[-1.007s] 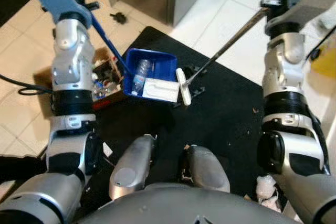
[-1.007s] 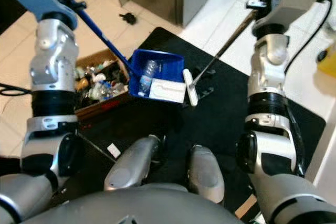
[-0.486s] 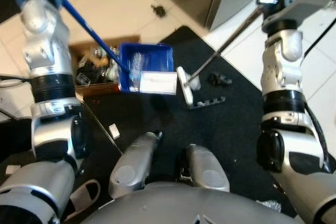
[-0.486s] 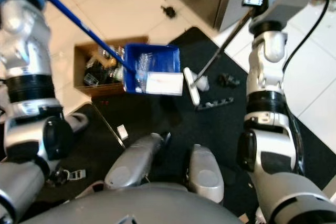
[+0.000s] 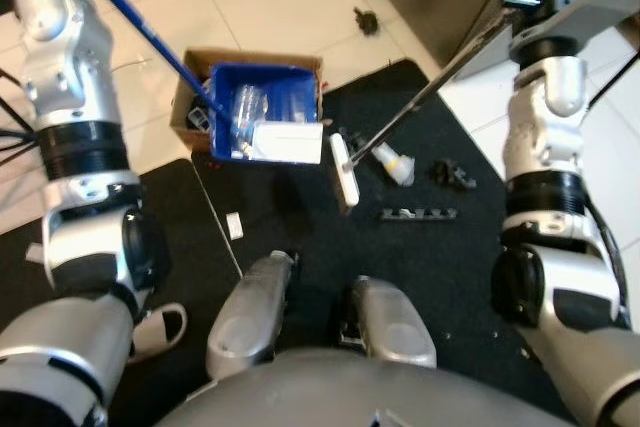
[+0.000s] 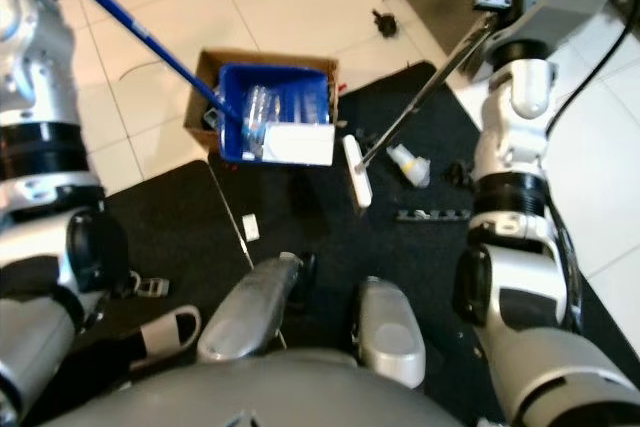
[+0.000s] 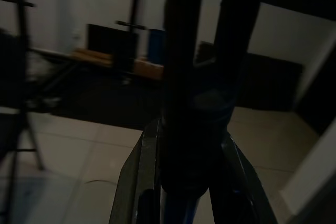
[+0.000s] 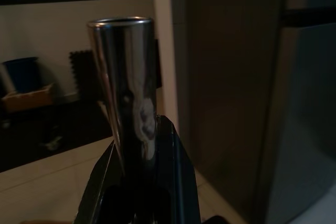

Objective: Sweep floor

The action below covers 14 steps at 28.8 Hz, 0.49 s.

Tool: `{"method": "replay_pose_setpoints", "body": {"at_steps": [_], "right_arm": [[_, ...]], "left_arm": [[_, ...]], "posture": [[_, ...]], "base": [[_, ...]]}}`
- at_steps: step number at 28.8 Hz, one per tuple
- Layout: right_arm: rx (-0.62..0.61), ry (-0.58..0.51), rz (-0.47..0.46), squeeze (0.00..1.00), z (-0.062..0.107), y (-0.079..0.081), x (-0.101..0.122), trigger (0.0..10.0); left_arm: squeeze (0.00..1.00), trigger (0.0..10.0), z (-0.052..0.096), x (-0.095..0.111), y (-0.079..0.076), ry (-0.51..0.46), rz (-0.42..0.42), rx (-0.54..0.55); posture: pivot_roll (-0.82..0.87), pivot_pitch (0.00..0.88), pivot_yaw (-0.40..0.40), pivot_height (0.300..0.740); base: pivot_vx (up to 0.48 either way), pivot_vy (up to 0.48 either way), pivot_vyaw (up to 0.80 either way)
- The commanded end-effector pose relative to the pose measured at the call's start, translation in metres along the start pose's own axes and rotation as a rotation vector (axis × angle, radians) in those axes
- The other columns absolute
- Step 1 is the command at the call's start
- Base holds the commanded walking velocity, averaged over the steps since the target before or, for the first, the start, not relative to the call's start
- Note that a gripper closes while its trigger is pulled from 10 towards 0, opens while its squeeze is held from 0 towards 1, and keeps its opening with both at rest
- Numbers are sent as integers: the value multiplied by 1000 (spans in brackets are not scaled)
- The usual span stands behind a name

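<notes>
The left tool point(image 7: 184, 182) grips the blue dustpan point(image 5: 262, 125) by its handle, holding it over the cardboard box point(image 5: 200, 72) beside the black mat's point(image 5: 420, 247) edge. The right tool point(image 8: 139, 182) clamps the metal broom pole point(image 5: 440, 77), whose white head point(image 5: 343, 170) is held above the mat just beside the dustpan.

Both my arms raised high and forward. Left claw point(image 7: 184, 182) clamped on the blue handle point(image 5: 150, 47). Right claw point(image 8: 137, 182) clamped on the metal pole point(image 8: 126, 87). Knees bent below.
</notes>
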State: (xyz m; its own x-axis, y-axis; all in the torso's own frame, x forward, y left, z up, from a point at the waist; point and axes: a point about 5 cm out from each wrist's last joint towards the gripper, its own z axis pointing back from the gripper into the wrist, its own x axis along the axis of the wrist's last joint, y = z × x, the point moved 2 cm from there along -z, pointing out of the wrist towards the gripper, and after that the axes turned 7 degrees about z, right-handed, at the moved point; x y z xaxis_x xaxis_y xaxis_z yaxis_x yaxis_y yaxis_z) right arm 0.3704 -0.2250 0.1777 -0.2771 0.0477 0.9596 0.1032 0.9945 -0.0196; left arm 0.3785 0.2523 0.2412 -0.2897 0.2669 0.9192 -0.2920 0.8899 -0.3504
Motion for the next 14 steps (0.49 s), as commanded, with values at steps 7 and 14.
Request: {"method": "replay_pose_setpoints", "body": {"at_steps": [7,14], "right_arm": [[-7,-13,1,0,-3,-2,3,10000],[-29,3,-14,0,-4,-2,1,10000]], "left_arm": [[0,10000,-5,22,6,-92,0,18],[0,10000,-7,24,8,-102,-6,27]], "posture": [[125,0,1,740],[129,0,2,740]], "base": [[0,0,791],[0,0,448]]}}
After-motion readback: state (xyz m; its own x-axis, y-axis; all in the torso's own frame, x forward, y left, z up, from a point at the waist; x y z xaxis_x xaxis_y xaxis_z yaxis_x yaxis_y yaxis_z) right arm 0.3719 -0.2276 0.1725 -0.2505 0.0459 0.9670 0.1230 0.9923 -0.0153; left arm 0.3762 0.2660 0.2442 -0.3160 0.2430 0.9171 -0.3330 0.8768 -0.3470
